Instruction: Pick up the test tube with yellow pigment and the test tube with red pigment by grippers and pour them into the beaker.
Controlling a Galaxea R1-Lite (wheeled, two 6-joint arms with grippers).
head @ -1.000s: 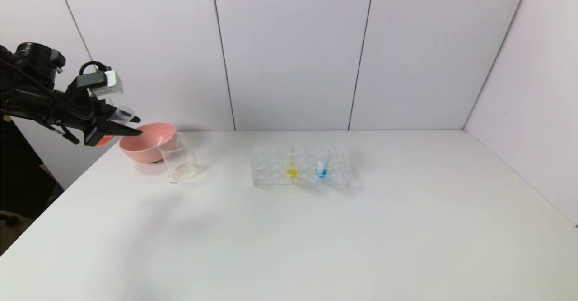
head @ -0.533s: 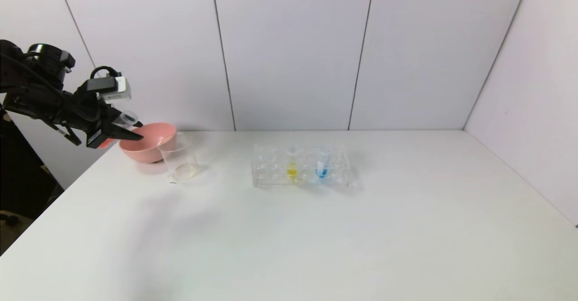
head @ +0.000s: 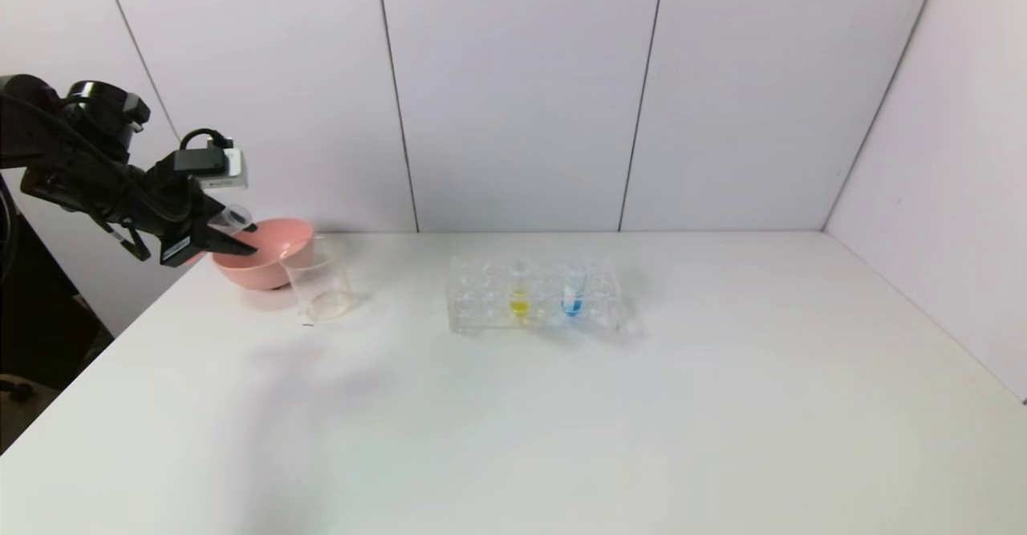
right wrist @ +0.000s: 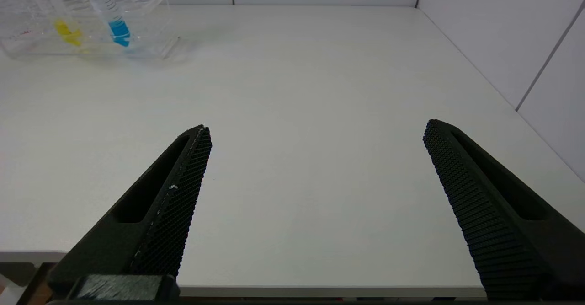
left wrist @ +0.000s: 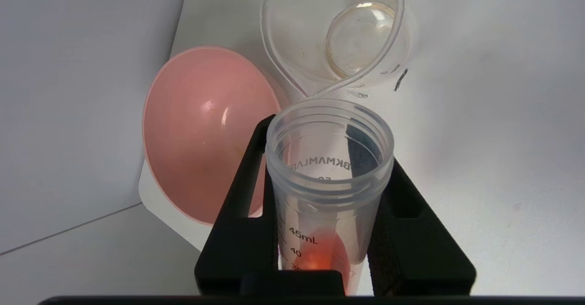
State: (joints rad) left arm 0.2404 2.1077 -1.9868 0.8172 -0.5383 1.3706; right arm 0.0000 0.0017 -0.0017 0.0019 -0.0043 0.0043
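Left gripper (left wrist: 331, 190) clamps the clear red-bottomed test tube (left wrist: 330, 181), mouth near the clear beaker (left wrist: 336, 30); tip slowly over its rim, clear of the pink bowl (left wrist: 205, 131). Right gripper (right wrist: 315, 168) idle, wide open, empty.

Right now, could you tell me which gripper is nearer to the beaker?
The left gripper, holding the test tube with red pigment just beside the beaker. The right gripper waits open at the table's near edge.

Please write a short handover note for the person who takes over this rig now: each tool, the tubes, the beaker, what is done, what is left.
Left tool: shut on the red tube, tilted near the pink bowl, mouth toward the beaker.
Right tool: open, idle over the table's near edge.
Yellow tube stands in the rack.
Done: red tube picked up.
Left: pour red, then yellow.
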